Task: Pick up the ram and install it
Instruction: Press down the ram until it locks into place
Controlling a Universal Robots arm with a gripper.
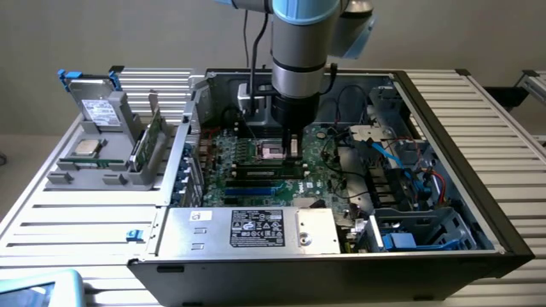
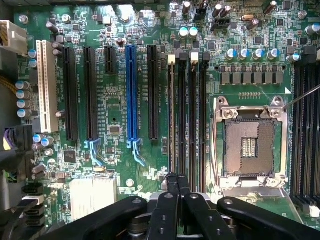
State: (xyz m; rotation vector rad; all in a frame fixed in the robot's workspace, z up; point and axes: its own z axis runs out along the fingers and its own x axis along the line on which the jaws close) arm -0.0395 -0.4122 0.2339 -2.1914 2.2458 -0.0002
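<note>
Exterior view: at frame centre the arm reaches into the open computer case, end effector low over the motherboard. Wrist view: the end effector is closed, fingertips together, just above the ram, which stands edge-on in the outermost memory slot beside a black expansion slot.

A plain beige wall stands behind the slatted white metal bench. Even, soft light falls across its ribbed surface, and the wall is bare.
</note>
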